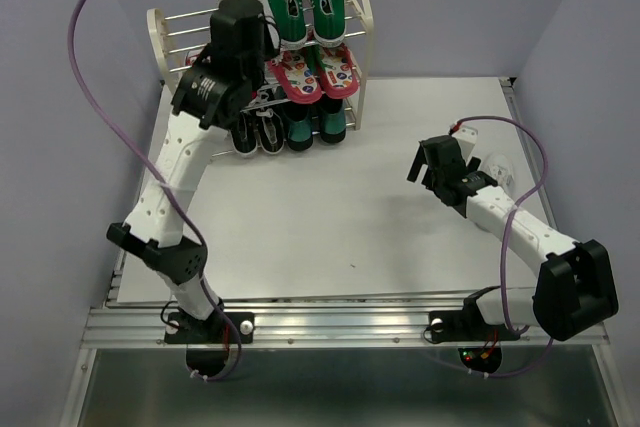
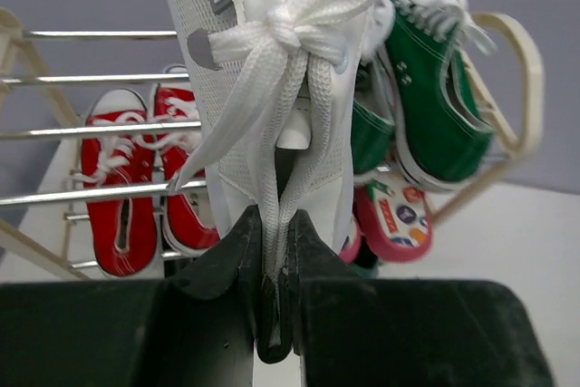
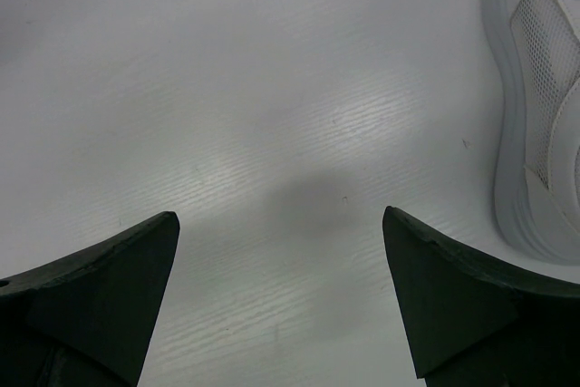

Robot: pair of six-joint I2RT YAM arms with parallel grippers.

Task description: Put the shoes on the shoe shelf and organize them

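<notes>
White mesh and canvas fill the left wrist view: an all-white lace-up sneaker with a bow of white laces (image 2: 272, 70) hangs from the left gripper (image 2: 276, 233). The two black fingers are drawn in narrow, pinching the shoe at the base of its laces. From above, this shoe is held up at the middle of the top of the small rack with cream arched side frames and thin silver rods (image 1: 157, 32). I cannot tell whether it touches the top rods.

Beside it on the top tier stands a pair of green canvas sneakers with white laces (image 1: 305, 2). The tier beneath carries pink patterned flat sandals (image 1: 318, 74). A pair of red lace-up sneakers (image 2: 145, 192) sits on a lower tier at the left, seen through the rods from the wrist camera and hidden under the arm in the top view. Black lace-up sneakers (image 1: 257, 132) are on the bottom tier.

The right gripper (image 3: 279, 224) hovers low over the pale grey tabletop (image 1: 330, 217), well apart from the rack. Its fingers are spread wide and hold nothing. Just beside it, on the table to its right, lies the second all-white sneaker (image 3: 544, 106).
</notes>
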